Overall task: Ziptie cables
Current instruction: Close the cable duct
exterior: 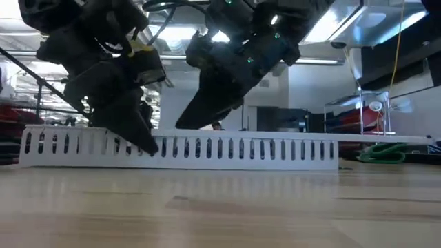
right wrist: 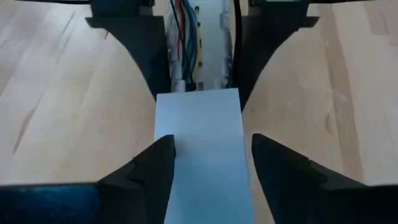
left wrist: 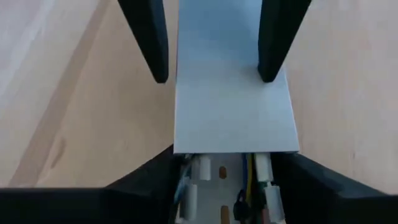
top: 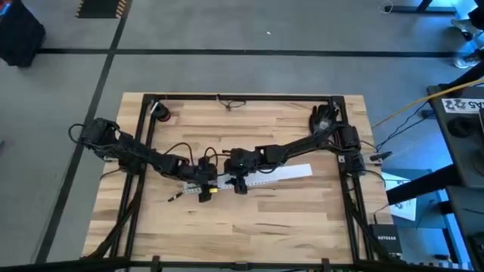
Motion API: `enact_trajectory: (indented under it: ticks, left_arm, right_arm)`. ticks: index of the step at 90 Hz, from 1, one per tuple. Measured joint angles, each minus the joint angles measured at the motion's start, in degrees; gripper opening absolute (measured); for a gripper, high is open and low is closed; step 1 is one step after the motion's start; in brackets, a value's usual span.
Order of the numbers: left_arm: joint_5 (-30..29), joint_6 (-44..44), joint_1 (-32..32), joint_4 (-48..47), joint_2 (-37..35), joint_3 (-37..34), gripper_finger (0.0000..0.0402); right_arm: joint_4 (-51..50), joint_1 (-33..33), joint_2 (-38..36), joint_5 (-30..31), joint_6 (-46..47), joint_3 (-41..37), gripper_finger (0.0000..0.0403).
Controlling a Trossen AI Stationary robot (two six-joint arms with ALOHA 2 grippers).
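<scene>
Grey duct cover (left wrist: 233,106) straddled by the parted right end effector, left (top: 203,189) one holding the duct, cables (right wrist: 186,31) beneath

I could read one marking only: "NETGEAR" on a dark box (top: 386,242) just off my tabletop's (top: 287,219) corner; other labels stayed illegible.

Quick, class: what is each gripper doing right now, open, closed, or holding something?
Left gripper: holding the slotted white cable duct.
Right gripper: open, fingers either side of the duct's grey cover.
</scene>
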Motion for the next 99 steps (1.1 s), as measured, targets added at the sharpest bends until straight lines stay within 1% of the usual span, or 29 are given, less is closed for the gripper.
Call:
enact_trajectory:
  ticks: [8, 14, 25, 33, 38, 48, 60, 65, 71, 86, 99]
  left_arm:
    - [2.0, -0.3, 1.1, -1.7, 0.1, 1.0, 0.0243]
    - [4.5, 0.9, 2.3, -4.2, 0.0, 2.3, 0.0263]
    - [7.1, 2.9, 3.8, -10.9, -1.5, 5.2, 0.0287]
    - [7.1, 4.8, 4.1, -17.7, -3.9, 7.5, 0.029]
    - [6.9, 6.1, 4.1, -21.3, -5.5, 8.3, 0.029]
    - [5.6, 6.0, 3.5, -26.8, -9.5, 9.2, 0.0286]
    - [4.4, 2.4, 1.8, -32.8, -12.6, 9.2, 0.0284]
    - [4.0, 1.0, 0.8, -33.0, -12.7, 8.7, 0.0284]
    - [3.9, 0.4, -0.6, -32.5, -12.2, 7.7, 0.0284]
    - [2.3, -1.2, -2.6, -25.7, -9.8, 4.3, 0.0284]
    - [0.0, -1.8, -3.1, -22.5, -8.3, 3.6, 0.0284]
  right_arm:
    - [-0.4, 0.0, -0.5, 0.4, -0.2, 0.0, 0.0205]
    - [-0.8, -0.1, -1.0, 0.7, -1.1, -0.1, 0.0208]
    - [-4.0, -0.2, -3.8, 5.1, -4.5, -0.3, 0.0226]
    - [-7.4, -0.5, -6.7, 9.0, -6.0, -0.2, 0.0247]
    - [-10.5, -0.7, -8.4, 10.0, -6.2, -0.2, 0.0262]
    - [-18.6, -1.3, -11.1, 9.2, -6.1, -0.2, 0.0283]
    - [-24.7, -1.2, -11.8, 7.1, -6.1, -0.1, 0.0289]
    - [-25.4, -0.8, -11.7, 6.4, -6.1, -0.1, 0.0289]
    - [-23.9, -0.8, -11.1, 6.2, -6.4, 0.0, 0.0289]
    - [-22.7, -0.8, -9.4, 5.2, -7.3, -0.1, 0.0289]
    - [-22.1, -0.4, -8.0, 4.0, -7.4, -0.1, 0.0289]
